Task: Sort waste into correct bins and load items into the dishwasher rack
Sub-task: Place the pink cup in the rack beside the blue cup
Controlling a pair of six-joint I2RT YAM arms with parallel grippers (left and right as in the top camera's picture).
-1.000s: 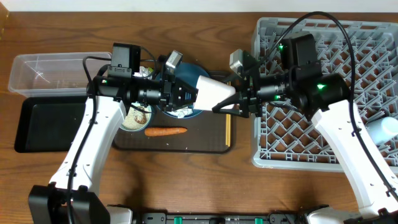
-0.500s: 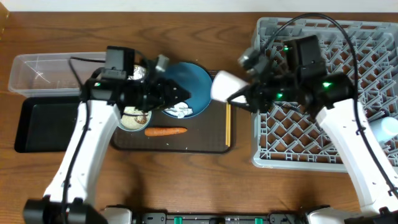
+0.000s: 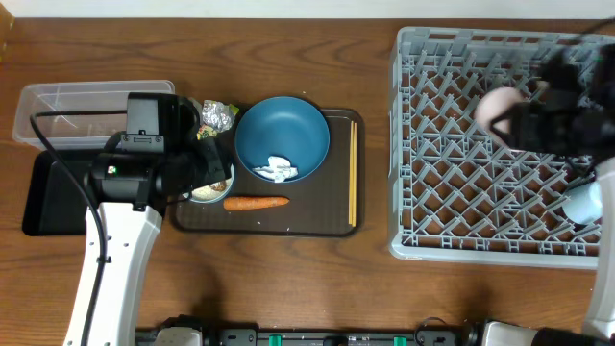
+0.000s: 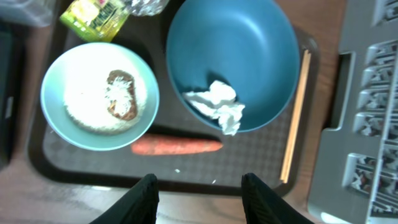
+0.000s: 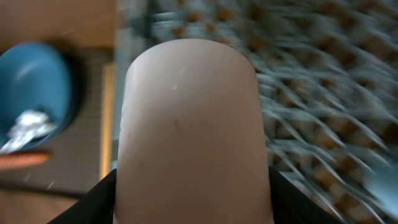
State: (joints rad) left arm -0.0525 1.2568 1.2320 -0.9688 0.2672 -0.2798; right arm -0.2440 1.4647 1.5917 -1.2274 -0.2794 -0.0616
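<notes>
Handover done. A second ago both grippers met over the brown tray (image 3: pixel 288 223) with the pink cup (image 3: pixel 500 106) between them. Half a second ago the left one had let go and the right one was pulling the cup off.

Now the right gripper (image 5: pixel 193 208) is clenched on the pink cup, which fills its wrist view with a finger on each side. It has swung over the rack (image 3: pixel 404 144), and the cup hangs above the pegs, not set down. The view is motion-blurred, so I cannot tell which cell lies under it. A light-blue cup (image 3: pixel 586 202) already sits in the rack, well off to the gripper's far side.

The left gripper (image 4: pixel 200 199) is released and empty, fingers apart, and has pulled back above the tray. Nearest ahead of its fingers is the carrot (image 4: pixel 177 146). Beyond that are the bowl (image 4: pixel 56 68) with rice (image 4: pixel 84 112) and a brown lump (image 4: pixel 121 102), and the blue bowl (image 4: pixel 249 43) holding the tissue (image 4: pixel 217 106). The chopsticks (image 4: pixel 295 118) lie past the blue bowl and the wrappers (image 4: pixel 93 15) past the rice bowl.

Judgement: the cup is near loaded. The left arm is free for waste, and the tub (image 3: pixel 58 106) and black tray (image 3: pixel 48 192) look empty.

Writing: there is dark print on the yellow wrapper, too blurred to read. No other labels are legible.
</notes>
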